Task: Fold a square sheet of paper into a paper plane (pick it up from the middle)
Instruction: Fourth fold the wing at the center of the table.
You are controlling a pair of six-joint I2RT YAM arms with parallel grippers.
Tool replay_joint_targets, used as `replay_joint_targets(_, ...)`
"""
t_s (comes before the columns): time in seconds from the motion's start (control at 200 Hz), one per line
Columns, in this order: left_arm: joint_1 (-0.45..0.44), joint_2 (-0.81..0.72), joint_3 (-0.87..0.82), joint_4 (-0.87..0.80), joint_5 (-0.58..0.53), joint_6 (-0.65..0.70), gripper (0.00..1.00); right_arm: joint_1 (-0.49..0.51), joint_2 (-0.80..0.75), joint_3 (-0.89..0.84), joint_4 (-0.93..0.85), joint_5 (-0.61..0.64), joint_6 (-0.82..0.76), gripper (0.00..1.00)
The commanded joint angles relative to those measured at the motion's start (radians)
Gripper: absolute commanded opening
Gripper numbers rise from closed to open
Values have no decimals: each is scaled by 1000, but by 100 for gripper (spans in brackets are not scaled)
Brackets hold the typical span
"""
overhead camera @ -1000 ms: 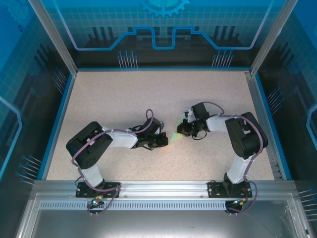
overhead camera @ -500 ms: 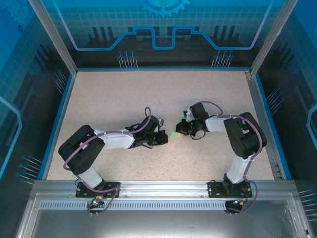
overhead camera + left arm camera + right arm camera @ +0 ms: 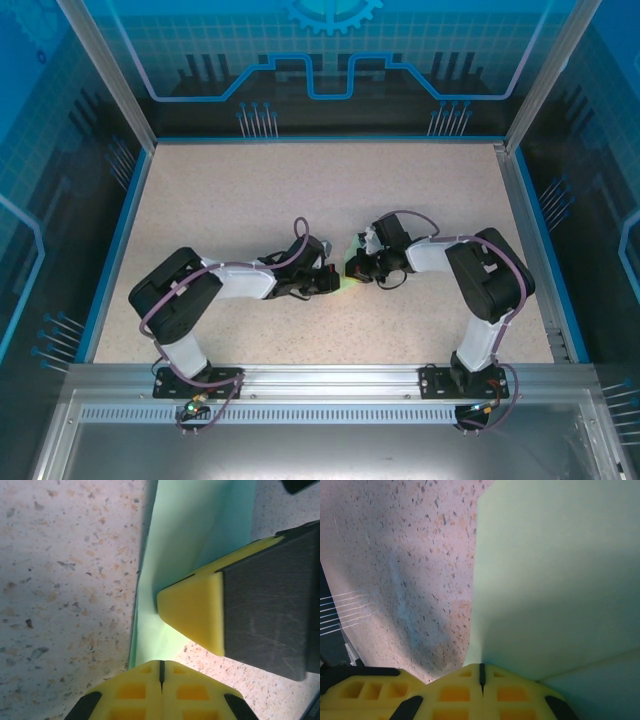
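Note:
The sheet of paper (image 3: 347,282) shows as a small pale green sliver between the two grippers at mid-table. In the left wrist view it is a folded, tapering green strip (image 3: 200,530) raised off the speckled table. My left gripper (image 3: 335,283) is shut, its joined yellow tips (image 3: 161,666) at the paper's near end. My right gripper (image 3: 357,268) is shut too, and its yellow fingertip (image 3: 192,612) is against the paper. In the right wrist view the shut tips (image 3: 481,669) sit on the paper (image 3: 555,580). A crease runs at the lower right.
The speckled table (image 3: 300,190) is bounded by a blue rim and metal posts. Both arms reach inward from the near edge, wrists almost touching. Part of the left gripper's yellow finger (image 3: 360,690) sits at the lower left of the right wrist view.
The right gripper has slid left and a little nearer, closing on the left gripper and covering more of the paper. The left arm's elbow swung out and back.

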Motion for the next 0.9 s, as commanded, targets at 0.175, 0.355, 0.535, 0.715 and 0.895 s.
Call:
replay_joint_targets(0.175, -5, 34, 22, 6, 8, 9, 0, 22, 6, -17, -53, -26, 9, 0)
replay_joint_targets(0.355, -4, 19, 26, 21, -8, 26, 0, 22, 7, -15, -59, -32, 3, 0)
replay_joint_targets(0.535, -5, 51, 42, 17, -15, 27, 0, 23, 9, -11, -65, -38, -6, 0)
replay_joint_targets(0.715, -5, 60, 40, -60, -34, 18, 0, 13, 8, 8, -96, -16, -33, 0)
replay_joint_targets(0.895, -5, 68, 22, -167, -22, 14, 0, -29, 22, 33, -140, 37, -88, 0)
